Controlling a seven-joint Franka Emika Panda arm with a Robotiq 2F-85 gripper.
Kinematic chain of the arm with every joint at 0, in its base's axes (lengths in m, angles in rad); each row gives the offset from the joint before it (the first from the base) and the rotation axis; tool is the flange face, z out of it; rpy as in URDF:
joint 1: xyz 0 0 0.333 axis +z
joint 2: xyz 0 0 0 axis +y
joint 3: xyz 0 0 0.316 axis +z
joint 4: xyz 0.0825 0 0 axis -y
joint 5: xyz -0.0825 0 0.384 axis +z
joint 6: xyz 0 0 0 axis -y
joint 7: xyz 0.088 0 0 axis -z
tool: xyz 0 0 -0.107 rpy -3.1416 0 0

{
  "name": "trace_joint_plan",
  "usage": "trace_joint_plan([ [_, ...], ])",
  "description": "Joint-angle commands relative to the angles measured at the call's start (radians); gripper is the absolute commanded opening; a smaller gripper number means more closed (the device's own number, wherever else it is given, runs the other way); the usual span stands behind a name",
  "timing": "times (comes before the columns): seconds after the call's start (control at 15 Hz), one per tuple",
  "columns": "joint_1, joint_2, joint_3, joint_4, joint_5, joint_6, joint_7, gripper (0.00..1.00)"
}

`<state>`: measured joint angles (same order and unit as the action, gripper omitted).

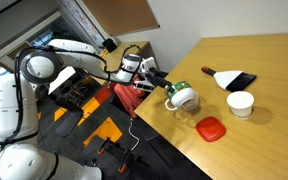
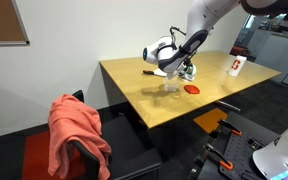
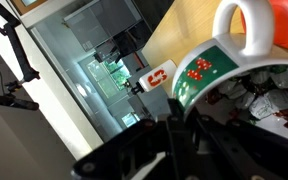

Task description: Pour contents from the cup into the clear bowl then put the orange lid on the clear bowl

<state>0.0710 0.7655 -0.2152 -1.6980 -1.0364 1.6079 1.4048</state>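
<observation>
Now, at the left of an exterior view, the white robot arm (image 1: 74,50) reaches over a red cloth (image 1: 124,97) toward the wooden table (image 1: 269,145). Its gripper (image 1: 167,90) is clamped narrow on the green-and-white cup (image 1: 184,98), which it holds well above the tabletop near the table's edge, tipped over on its side. The wrist view shows the same cup (image 3: 209,75) close up, its white handle sticking up and its mouth facing the camera.

Directly under the cup, what seems to be the clear bowl (image 2: 170,90) sits on the table, though it is faint and hard to make out. Just to its right the orange lid (image 1: 211,128) lies flat on the wood, apart from cup and bowl. Farther right stands a white cup (image 1: 240,103) with a red logo, upright, well clear of the gripper.
</observation>
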Motion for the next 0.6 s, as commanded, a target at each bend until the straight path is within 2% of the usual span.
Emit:
trace_joint_plan([
  [0.0,0.0,0.069,0.013,0.102,-0.027,-0.11,0.026,0.03],
  [0.53,0.015,0.211,0.018,0.265,-0.032,-0.244,0.014,0.03],
])
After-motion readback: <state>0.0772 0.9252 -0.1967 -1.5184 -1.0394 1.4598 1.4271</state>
